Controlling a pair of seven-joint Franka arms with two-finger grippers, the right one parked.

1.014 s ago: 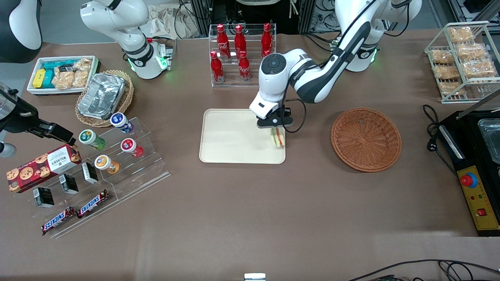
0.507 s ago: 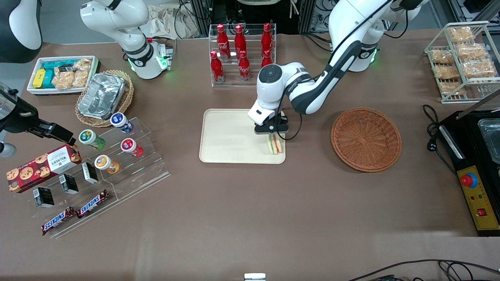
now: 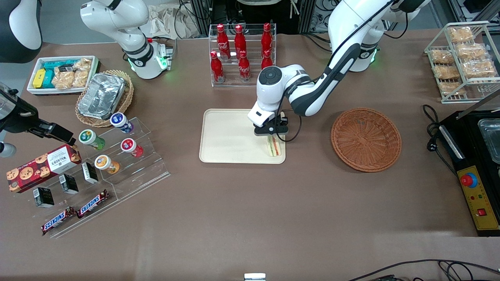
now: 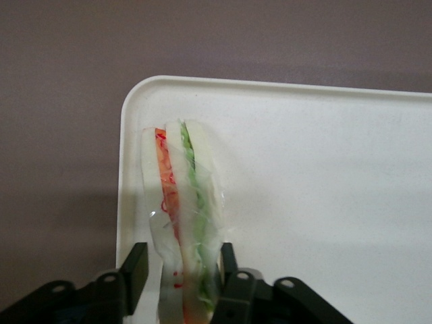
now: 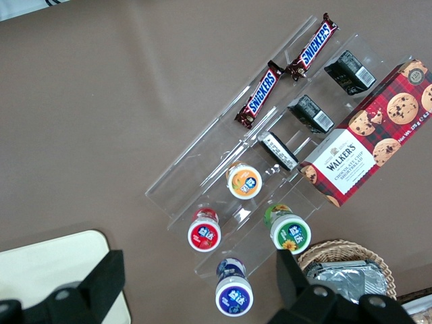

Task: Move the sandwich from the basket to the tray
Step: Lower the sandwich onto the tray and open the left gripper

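The sandwich [image 3: 275, 146] [image 4: 182, 196], a clear-wrapped white wedge with red and green layers, stands on edge on the cream tray [image 3: 230, 136] [image 4: 324, 189], in the corner nearest the basket and the front camera. My left gripper [image 3: 273, 136] [image 4: 179, 262] is directly above it, open, with its fingers either side of the wedge. One finger [image 4: 135, 270] stands clear of the wrap and the other finger [image 4: 227, 262] is right against it. The reddish-brown basket [image 3: 366, 139] lies beside the tray toward the working arm's end, with nothing in it.
A rack of red cola bottles [image 3: 240, 54] stands farther from the camera than the tray. Toward the parked arm's end are an acrylic stand with cups [image 3: 117, 152] and a tan basket holding a foil container [image 3: 103, 97]. A black machine [image 3: 474, 164] and a wire snack rack [image 3: 461, 58] sit at the working arm's end.
The gripper and sandwich moved a little inward from the tray's edge and lower onto the tray. Over the last half second they have barely shifted.
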